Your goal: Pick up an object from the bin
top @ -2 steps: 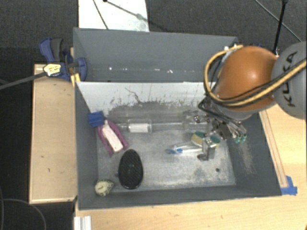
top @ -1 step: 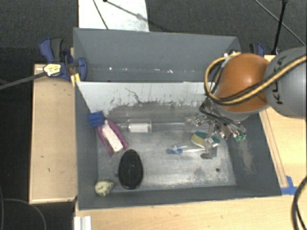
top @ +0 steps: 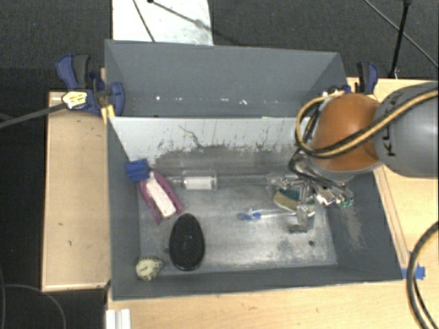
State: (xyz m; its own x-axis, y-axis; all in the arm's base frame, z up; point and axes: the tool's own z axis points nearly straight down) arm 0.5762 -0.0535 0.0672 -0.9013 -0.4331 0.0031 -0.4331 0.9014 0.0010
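Observation:
My gripper (top: 302,214) is low in the right part of the bin, close to the floor. Right against its left side sits a small beige and green thing (top: 286,199); I cannot tell whether it is held or only touched. A thin clear stick with a blue end (top: 251,215) lies on the floor just left of the gripper, its right end pointing toward it. A clear tube (top: 198,181) lies further left along the back wall.
At the left lie a pink bottle with a blue cap (top: 156,192), a black oval brush (top: 186,241) and a cream crumpled ball (top: 149,268) in the front left corner. The arm's orange cover hangs over the bin's right side.

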